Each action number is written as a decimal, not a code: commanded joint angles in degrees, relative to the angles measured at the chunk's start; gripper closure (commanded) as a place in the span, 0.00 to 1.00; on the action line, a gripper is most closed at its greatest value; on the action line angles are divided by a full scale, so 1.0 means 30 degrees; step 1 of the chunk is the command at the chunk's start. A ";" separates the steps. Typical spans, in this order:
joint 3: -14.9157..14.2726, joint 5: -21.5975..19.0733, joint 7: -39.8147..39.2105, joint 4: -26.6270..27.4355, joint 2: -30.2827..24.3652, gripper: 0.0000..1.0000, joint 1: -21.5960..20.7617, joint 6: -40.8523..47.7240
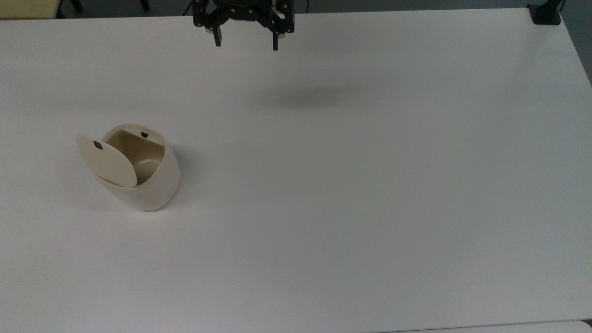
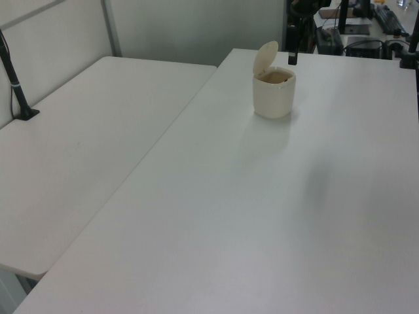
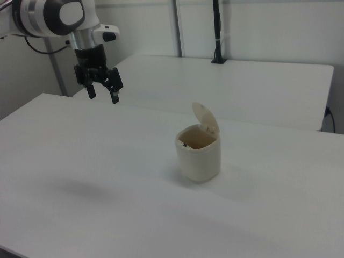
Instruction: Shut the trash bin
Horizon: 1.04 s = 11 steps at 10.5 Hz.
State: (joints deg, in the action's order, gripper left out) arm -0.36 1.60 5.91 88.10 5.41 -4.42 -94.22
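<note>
Gripper point(image 1: 246, 41) raised high above white table point(image 1: 370, 208), pointing down, fingers spread wide, grasping nothing; well apart from trash bin point(image 1: 152, 185). Bin upright twd top view's left, lid point(image 1: 107, 161) tilted up, tan interior exposed.

White rounded arm point(image 3: 51, 16) with grey joint caps; black two-fingered gripper point(image 3: 104, 92).

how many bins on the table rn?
1. A small cream-beige plastic trash bin with its flat hinged lid raised, standing on the white table toward the top view's left, apart from the black gripper. Nothing suggests a hidden one.
</note>
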 commanded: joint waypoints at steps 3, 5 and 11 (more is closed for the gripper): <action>-0.0027 -0.0270 -0.0418 0.0661 -0.0631 0.00 0.0098 0.0059; -0.0056 -0.0241 -0.0825 0.0661 -0.0631 0.00 0.0098 0.0088; -0.0027 -0.0241 -0.1854 0.0661 -0.0631 0.08 0.0156 0.0206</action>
State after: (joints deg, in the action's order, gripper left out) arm -0.36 1.60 2.25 88.12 5.41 -4.25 -94.22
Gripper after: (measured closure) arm 0.004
